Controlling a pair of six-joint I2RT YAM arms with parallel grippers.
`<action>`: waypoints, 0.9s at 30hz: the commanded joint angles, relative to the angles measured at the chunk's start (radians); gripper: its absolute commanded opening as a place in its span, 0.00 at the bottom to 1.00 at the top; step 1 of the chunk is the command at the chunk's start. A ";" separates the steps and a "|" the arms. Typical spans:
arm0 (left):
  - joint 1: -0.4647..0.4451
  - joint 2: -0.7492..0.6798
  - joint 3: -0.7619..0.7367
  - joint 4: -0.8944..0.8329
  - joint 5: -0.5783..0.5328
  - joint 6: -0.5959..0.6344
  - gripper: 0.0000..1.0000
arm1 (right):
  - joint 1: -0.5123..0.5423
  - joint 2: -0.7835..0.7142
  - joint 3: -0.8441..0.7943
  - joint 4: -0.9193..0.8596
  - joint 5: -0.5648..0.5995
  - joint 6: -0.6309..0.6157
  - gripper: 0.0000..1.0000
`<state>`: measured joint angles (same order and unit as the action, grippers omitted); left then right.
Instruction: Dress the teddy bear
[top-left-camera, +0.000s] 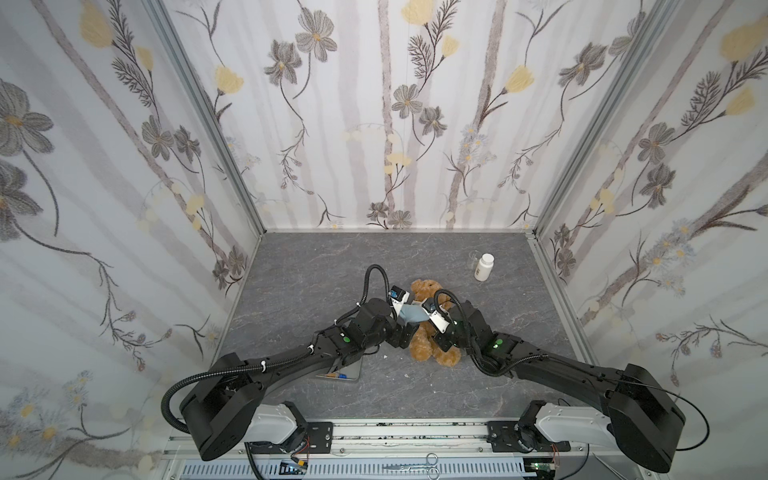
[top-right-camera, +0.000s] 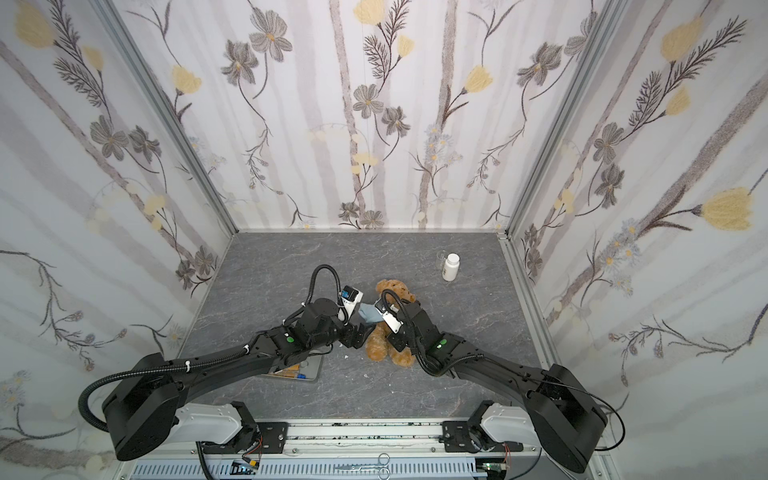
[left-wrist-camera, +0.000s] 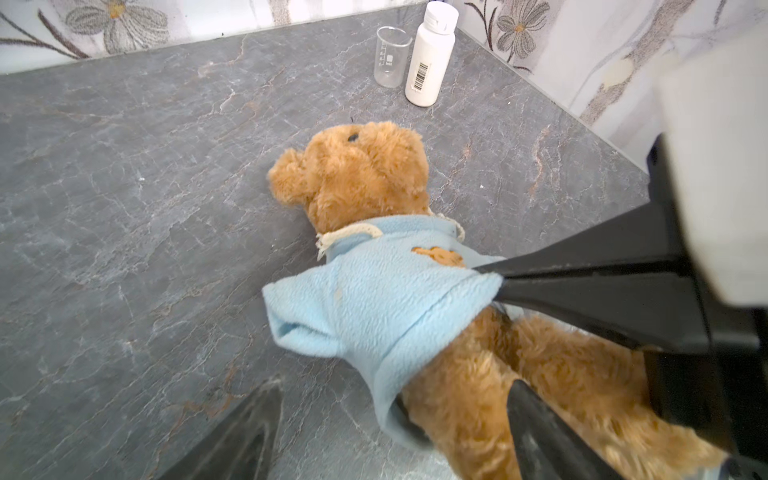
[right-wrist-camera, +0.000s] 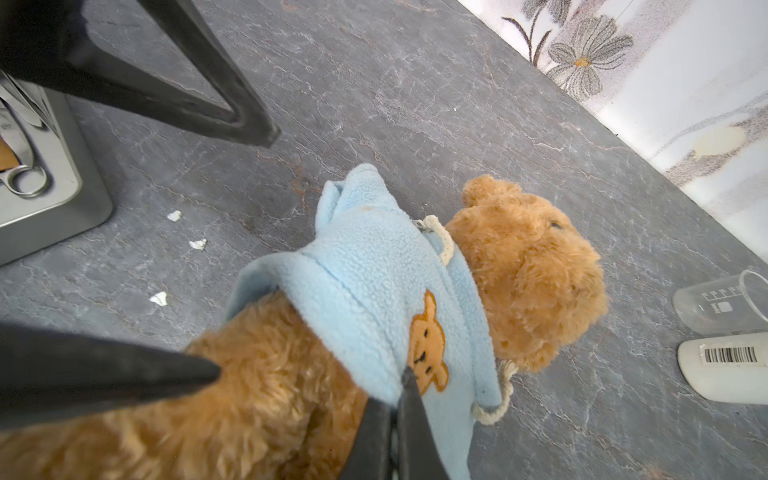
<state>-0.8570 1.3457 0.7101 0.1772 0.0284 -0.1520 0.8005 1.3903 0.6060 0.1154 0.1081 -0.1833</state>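
Grey veined surface (top-left-camera: 311, 270), floral walls (top-left-camera: 374, 124), bear (left-wrist-camera: 365, 174) in shirt (left-wrist-camera: 374, 299), barcoded bottle (left-wrist-camera: 428, 62), beaker (left-wrist-camera: 390, 58), left hand (left-wrist-camera: 395, 386) apart, right hand (right-wrist-camera: 401, 390) clamped on shirt

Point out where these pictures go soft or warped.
Both top views: wide-angle lens splays the corner posts; light soft, shadows faint. Left wrist view: teddy bear sharp, left gripper and white housing blurred. Right wrist view: light blue shirt crisp, right gripper soft, beaker cropped at the edge.
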 joint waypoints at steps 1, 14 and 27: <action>-0.013 0.035 0.030 0.068 -0.061 0.076 0.87 | -0.004 -0.004 0.015 0.082 -0.050 0.062 0.00; -0.023 0.180 0.127 0.057 -0.158 0.108 0.81 | -0.012 -0.020 0.000 0.110 -0.113 0.108 0.00; 0.011 0.236 0.143 0.047 -0.350 0.085 0.46 | -0.011 -0.012 -0.007 0.087 -0.183 0.047 0.00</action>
<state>-0.8665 1.5642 0.8455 0.2096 -0.1986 -0.0490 0.7872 1.3808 0.6071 0.1608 -0.0059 -0.1093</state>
